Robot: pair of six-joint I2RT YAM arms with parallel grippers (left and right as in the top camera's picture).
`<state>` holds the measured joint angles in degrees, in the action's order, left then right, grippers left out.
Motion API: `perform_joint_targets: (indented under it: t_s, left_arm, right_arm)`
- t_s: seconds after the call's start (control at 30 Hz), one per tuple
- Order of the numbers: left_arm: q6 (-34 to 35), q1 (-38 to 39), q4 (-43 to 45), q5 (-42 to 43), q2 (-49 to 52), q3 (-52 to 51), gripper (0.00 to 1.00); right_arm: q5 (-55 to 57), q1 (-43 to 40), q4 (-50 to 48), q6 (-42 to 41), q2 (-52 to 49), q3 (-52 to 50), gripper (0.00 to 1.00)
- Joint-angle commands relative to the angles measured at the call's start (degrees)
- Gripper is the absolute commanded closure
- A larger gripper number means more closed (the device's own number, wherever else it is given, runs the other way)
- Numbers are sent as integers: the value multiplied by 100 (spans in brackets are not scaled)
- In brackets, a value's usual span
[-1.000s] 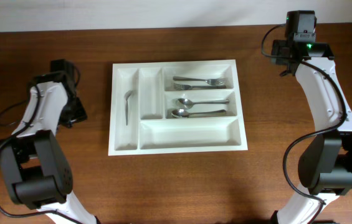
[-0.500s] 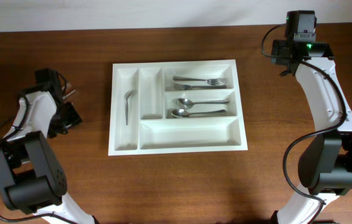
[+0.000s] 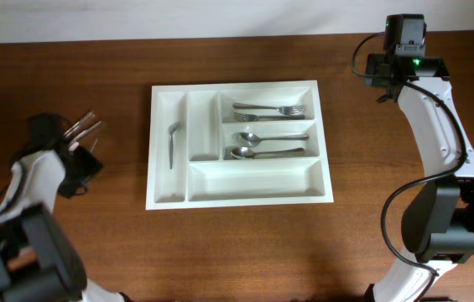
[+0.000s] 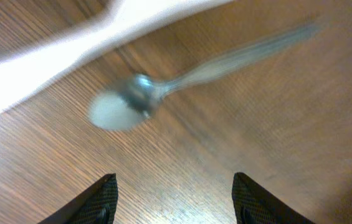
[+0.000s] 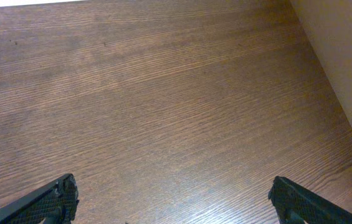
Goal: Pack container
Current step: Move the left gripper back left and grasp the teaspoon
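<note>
The container (image 3: pixel 159 189), a white cutlery tray, lies mid-table. One utensil (image 3: pixel 173 138) sits in its left narrow slot, forks (image 3: pixel 268 110) in the top long slot and two spoons (image 3: pixel 270 144) in the middle one. Loose cutlery (image 3: pixel 82 127) lies on the wood beside my left arm (image 3: pixel 35 172). In the left wrist view a blurred spoon (image 4: pixel 132 102) lies on the table ahead of my left gripper (image 4: pixel 174 199), which is open and holds nothing. My right gripper (image 5: pixel 172 196) stands wide open over bare wood at the back right.
A blurred white shape (image 4: pixel 51 56) crosses the top left of the left wrist view. A pale wall (image 5: pixel 344 56) borders the table beyond the right gripper. The right arm (image 3: pixel 434 109) arches along the table's right side.
My left arm has swung left, away from the container, uncovering loose cutlery on the wood. The right arm has not moved.
</note>
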<state>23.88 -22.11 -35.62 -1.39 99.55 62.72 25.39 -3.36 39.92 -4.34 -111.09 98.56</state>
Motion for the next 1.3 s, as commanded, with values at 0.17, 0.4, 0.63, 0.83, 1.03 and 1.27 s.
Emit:
perform_joint_targets:
  t_s: [0.17, 0.4, 0.63, 0.83, 1.03, 1.27]
  left_arm:
    - [179, -1010, 490, 1008, -710, -625, 40]
    - [297, -1080, 1294, 1410, -710, -1250, 40]
    - [354, -1080, 1596, 1405, -708, -1362, 41]
    - [356, -1080, 1797, 1366, -625, -1364, 41]
    - [380, -1080, 1991, 1388, -319, -1364, 41]
    - [398, -1080, 2184, 1408, -210, -1364, 42]
  right_arm:
    - [26, -48, -2, -46, 31, 33, 1]
    - [26, -48, -2, -46, 31, 33, 1]
    - [26, -48, -2, -46, 31, 33, 1]
    - [26, -48, -2, -48, 31, 33, 1]
    - [26, -48, -2, -46, 31, 33, 1]
    - [26, -48, -2, -46, 31, 33, 1]
